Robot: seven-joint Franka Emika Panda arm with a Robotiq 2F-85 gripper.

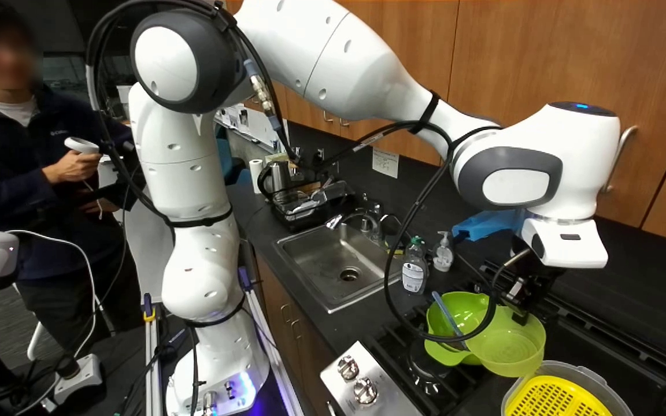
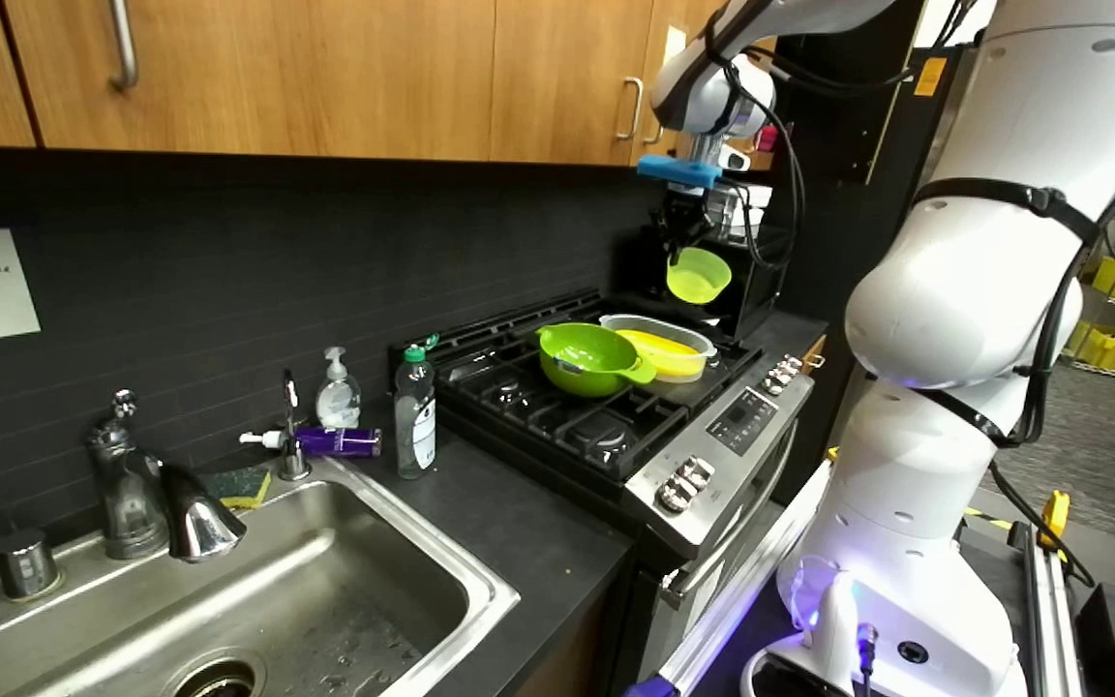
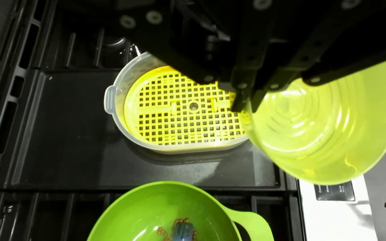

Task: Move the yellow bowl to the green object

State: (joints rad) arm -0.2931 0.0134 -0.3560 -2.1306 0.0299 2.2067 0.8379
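Note:
The yellow bowl is a smooth, translucent yellow-green bowl, in both exterior views [image 1: 512,349] [image 2: 699,276] and in the wrist view [image 3: 327,134]. My gripper [image 3: 245,111] is shut on its rim, one finger inside and one outside. The bowl hangs tilted in the air above the stove. The gripper also shows in an exterior view [image 1: 519,316]. The green object is a glossy lime-green bowl with a handle [image 2: 587,363] on the stove grates. Its near part shows at the bottom of the wrist view [image 3: 139,211], apart from the held bowl.
A clear oval container [image 3: 109,100] with a yellow perforated insert [image 3: 186,124] stands on the stove beside the green bowl. A blue-grey utensil [image 1: 447,312] leans in the green bowl, with small brown pieces [image 3: 161,231]. Soap bottles [image 2: 415,411] and a sink [image 2: 461,581] are alongside.

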